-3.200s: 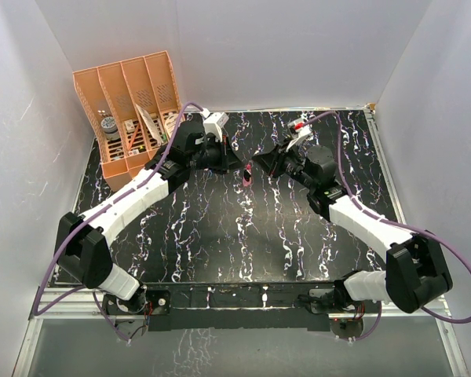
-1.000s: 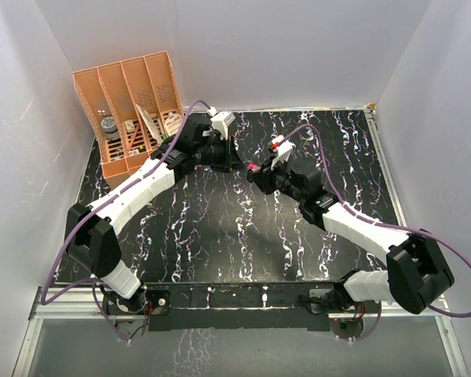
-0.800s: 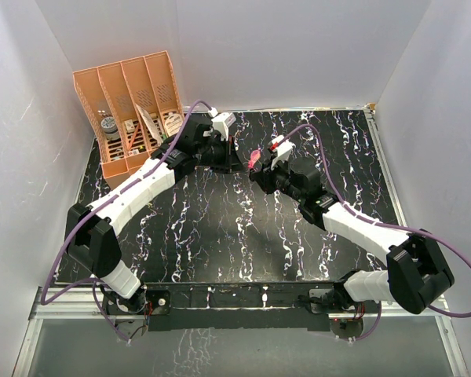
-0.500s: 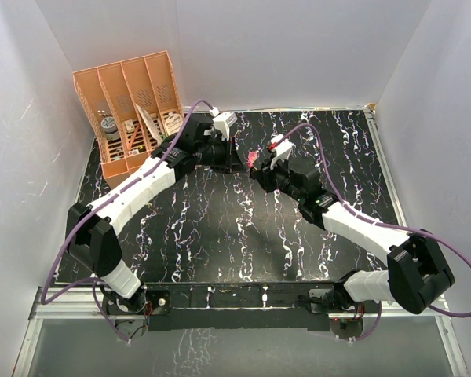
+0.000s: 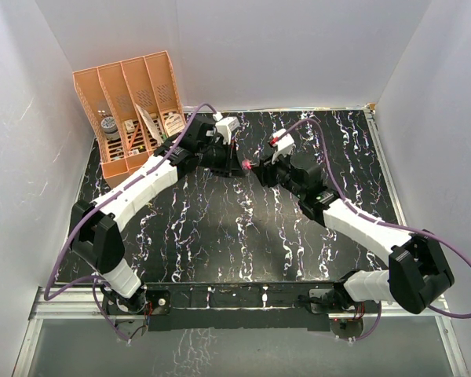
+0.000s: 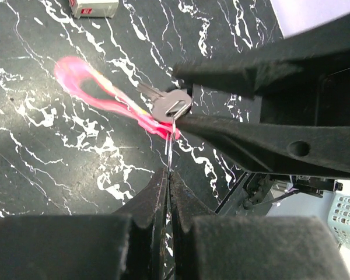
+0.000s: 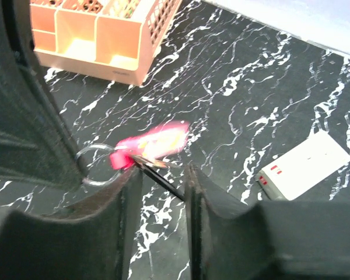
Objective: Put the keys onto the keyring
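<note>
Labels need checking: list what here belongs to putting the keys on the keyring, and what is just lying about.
Job: thin metal keyring with bright pink strap; small silver key; left gripper; right gripper.
Lying about: white rectangular box with red mark; orange plastic slotted organiser.

**Hidden Around the Keyring**

From above, the keyring [image 5: 246, 163] is a pink speck between the arm ends, its ring too small to see. From the left wrist its pink tag [image 6: 84, 81] is blurred. The ring's wire runs edge-on into the closed seam of the left gripper [image 6: 167, 175], lower part hidden. The key [image 6: 170, 107] touches that wire; whether it is threaded on cannot be told. Beyond the keyring, the white box [image 6: 93, 7] is cut by the top edge. From the right wrist the orange organizer [image 7: 105, 35] beyond the keyring is cropped likewise, and the key is only a dark sliver.
</note>
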